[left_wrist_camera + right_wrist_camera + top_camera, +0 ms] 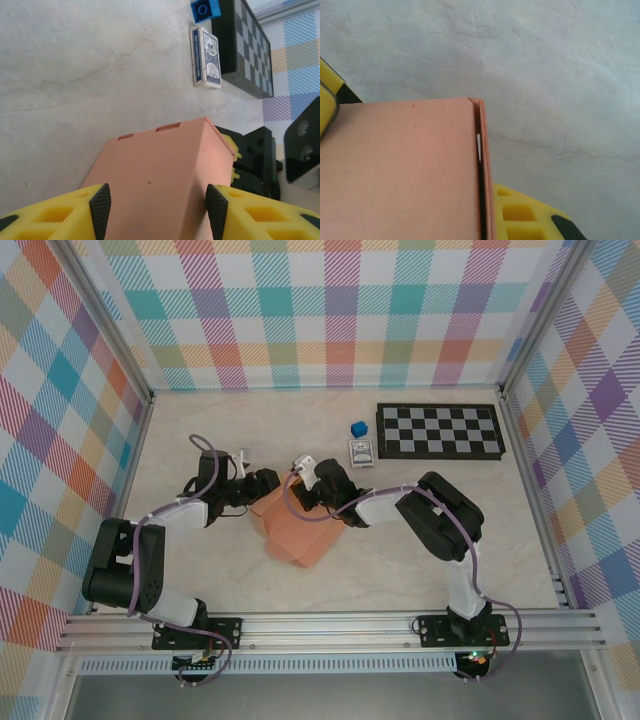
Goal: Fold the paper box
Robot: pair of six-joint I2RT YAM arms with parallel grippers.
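Salmon-orange cardboard, the paper box [296, 530] sits on the table [420, 570] between both arms. The left gripper [159, 212] is beside it at half width, pads [101, 207] not clamped on it. The right gripper [306, 492] is nearly closed, pinching the box's thin side wall, one yellow finger [525, 215] against it.

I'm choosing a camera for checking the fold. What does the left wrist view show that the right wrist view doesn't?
Left wrist: the card pack, blue cube and checkerboard beyond the paper box, plus the box's slotted far edge. Right wrist: a close look at the box's doubled corner seam. Shared: the paper box and the marble table.
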